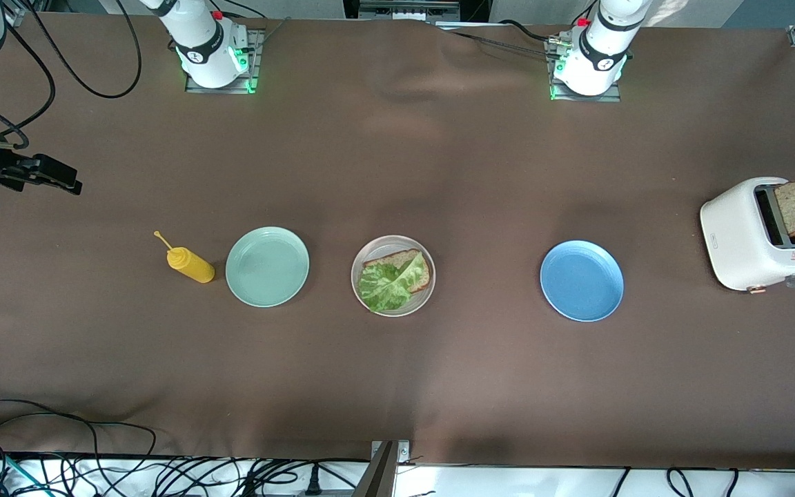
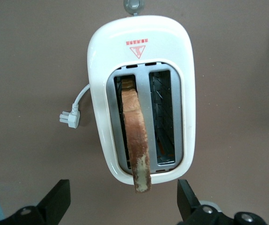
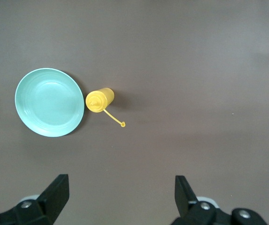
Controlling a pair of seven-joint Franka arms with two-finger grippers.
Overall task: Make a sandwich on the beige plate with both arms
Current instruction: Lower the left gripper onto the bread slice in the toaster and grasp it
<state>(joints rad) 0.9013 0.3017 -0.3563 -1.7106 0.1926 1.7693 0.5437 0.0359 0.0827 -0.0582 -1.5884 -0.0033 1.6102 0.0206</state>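
left gripper [image 2: 120,199] wide open, empty, over toaster [image 2: 141,93] | we see bread slice [image 2: 136,140] directly below, long axis crossing finger gap | right gripper [image 3: 120,197] waits open, empty | beige plate [image 1: 363,297] has 1 slice plus lettuce [image 1: 385,283]

Three plates: mint-green plate [image 1: 267,266], beige plate [image 1: 425,295], blue plate [image 1: 582,280], two bread slices, one lettuce leaf [image 1: 385,284], one toaster [image 1: 749,235], one mustard bottle [image 1: 190,264]

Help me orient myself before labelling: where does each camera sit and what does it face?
Front view: high across the table, facing both arm bases, seeing the beige plate.
Left wrist view: above the toaster, left claw open.
Right wrist view: above the mint plate and mustard bottle, right claw open.
Front shares each.
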